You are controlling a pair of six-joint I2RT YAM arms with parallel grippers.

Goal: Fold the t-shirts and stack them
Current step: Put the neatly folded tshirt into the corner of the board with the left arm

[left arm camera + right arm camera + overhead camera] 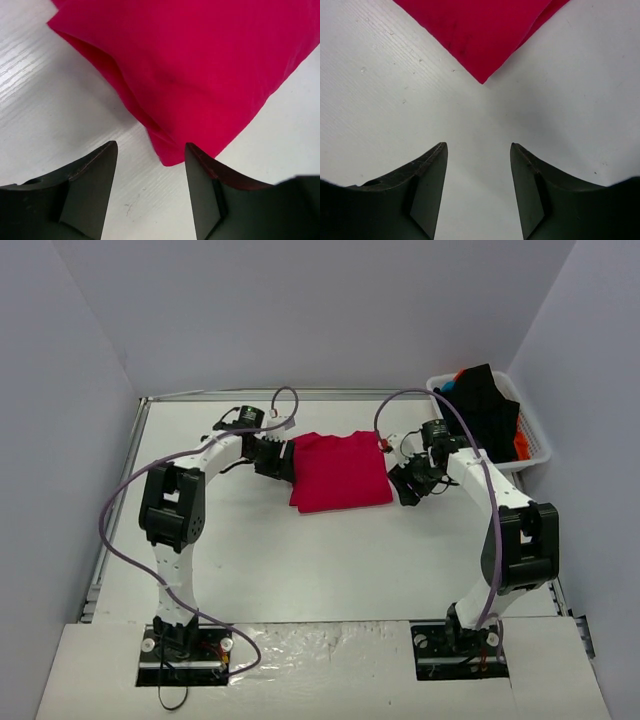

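Left gripper (150, 152), right gripper (479, 150): jaws apart, empty, at 9 and 3 o'clock of folded red t-shirt (340, 472). Risk: snagging a corner, undoing fold.

The white table (320, 560) carries 1 folded red t-shirt (340, 472) lying flat near its middle and 1 white basket (537, 438) at its far right corner.

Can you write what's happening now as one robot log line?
red t-shirt: folded, flat on table | left fingers: open, empty, at its corner | right fingers: open, empty, off its corner | basket: more shirts inside
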